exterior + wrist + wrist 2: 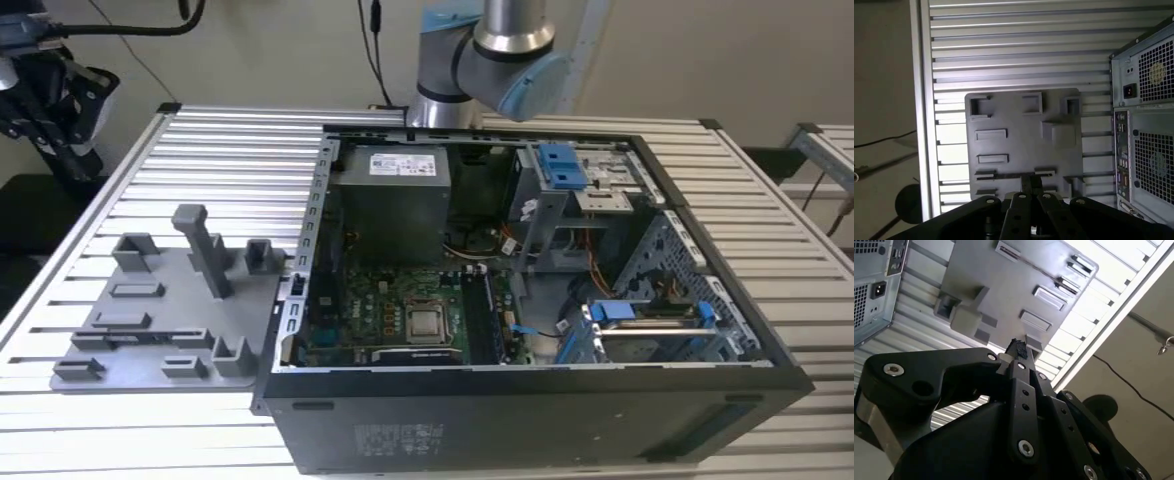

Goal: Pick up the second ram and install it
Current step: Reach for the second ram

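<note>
Second ram (999,175) lay as a thin dark strip in the grey tray (1024,150) on the slatted counter (1004,50). My pincer (1032,182) hung above it, clenched and empty.

The arm (497,48) is standing beyond the grey tray (147,330), toward the exterior view's right of it, its silver tube rising from a grey joint. In the first wrist view the gripper (1032,182) is pointing toward the tray, well apart from it. In the second wrist view its black linked fingers (1021,375) are meeting at the tips.
</note>
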Robot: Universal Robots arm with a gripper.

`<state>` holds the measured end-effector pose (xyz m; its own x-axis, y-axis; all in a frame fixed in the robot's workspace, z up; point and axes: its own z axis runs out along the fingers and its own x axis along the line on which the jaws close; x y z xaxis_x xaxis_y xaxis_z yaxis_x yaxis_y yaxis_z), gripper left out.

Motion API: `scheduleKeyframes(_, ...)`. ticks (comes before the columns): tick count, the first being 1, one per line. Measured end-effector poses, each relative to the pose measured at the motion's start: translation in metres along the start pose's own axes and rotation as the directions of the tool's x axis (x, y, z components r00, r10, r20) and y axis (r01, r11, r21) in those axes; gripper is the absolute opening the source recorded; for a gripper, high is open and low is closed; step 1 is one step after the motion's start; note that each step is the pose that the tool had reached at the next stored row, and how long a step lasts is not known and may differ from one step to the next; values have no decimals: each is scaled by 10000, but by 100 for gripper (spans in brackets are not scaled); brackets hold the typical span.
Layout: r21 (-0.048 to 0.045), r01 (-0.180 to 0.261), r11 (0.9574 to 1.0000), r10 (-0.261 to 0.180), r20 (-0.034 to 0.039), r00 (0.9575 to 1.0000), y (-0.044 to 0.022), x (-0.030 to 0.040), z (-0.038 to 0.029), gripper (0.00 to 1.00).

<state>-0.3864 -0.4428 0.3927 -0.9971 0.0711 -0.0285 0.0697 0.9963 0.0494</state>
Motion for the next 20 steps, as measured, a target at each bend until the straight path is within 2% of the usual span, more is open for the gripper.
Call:
scheduleKeyframes(3, -1, 0, 10000, 0, 8, 10000, -12, 64, -2, 11)
scheduleKeyframes(5, 0, 2, 10000, -2, 9, 10000, -16, 82, -3, 11)
scheduleKeyframes(14, -2, 8, 10000, -8, 10, 10000, -30, 87, -3, 11)
scheduleKeyframes(20, -1, 7, 10000, -7, 10, 10000, -92, 79, -7, 11)
